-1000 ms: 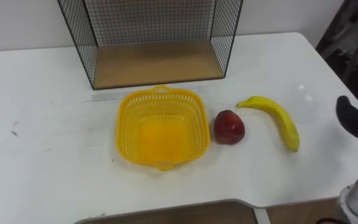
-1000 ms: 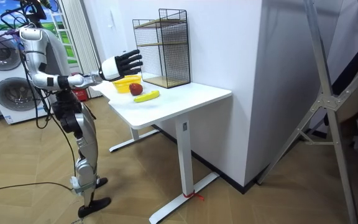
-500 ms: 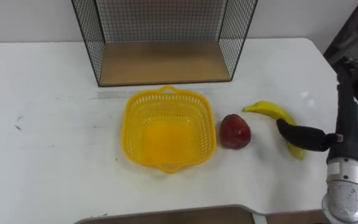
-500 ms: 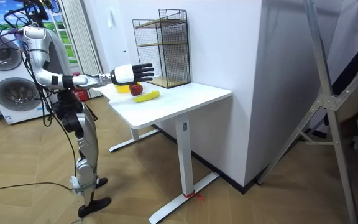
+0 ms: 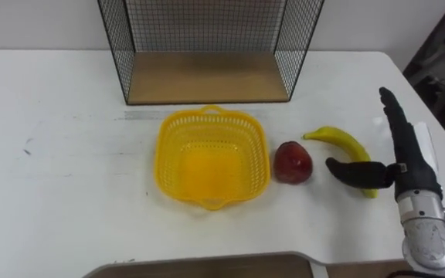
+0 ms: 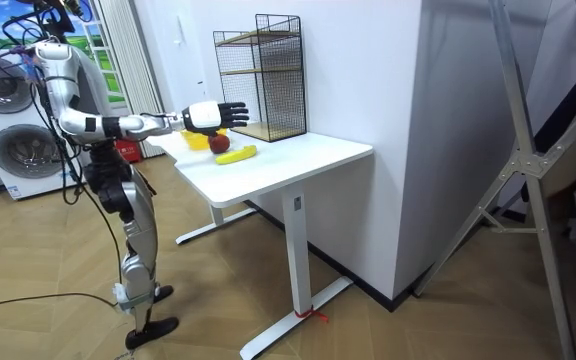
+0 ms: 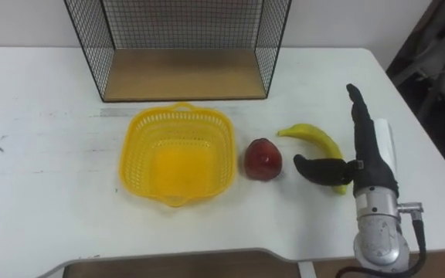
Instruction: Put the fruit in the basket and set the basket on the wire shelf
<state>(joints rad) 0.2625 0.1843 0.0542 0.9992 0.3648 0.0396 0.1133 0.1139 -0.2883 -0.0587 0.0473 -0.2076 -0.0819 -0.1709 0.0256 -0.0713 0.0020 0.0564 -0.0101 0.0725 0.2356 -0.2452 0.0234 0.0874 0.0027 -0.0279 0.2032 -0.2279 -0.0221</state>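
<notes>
A yellow plastic basket (image 5: 211,157) (image 7: 176,154) sits empty on the white table (image 5: 60,185), in front of the black wire shelf (image 5: 207,38) (image 7: 180,38) with its wooden floor. A red apple (image 5: 293,162) (image 7: 263,159) lies just right of the basket. Further right lies a yellow banana (image 5: 341,142) (image 7: 314,139). My right hand (image 5: 408,158) (image 7: 369,158) hovers open over the banana's near end, fingers straight and pointing away, thumb stretched left across the fruit. In the room view the right hand (image 6: 211,115) reaches out over the table (image 6: 288,160).
The table's front edge (image 5: 207,259) runs close below the basket, its right edge beside my right hand. In the room view, washing machines (image 6: 8,130) stand behind the robot, which stands at the table's long front side.
My right hand has come in from the right edge, turned palm-inward and settled over the banana's near end. The camera has shifted slightly; fruit and basket have not moved.
</notes>
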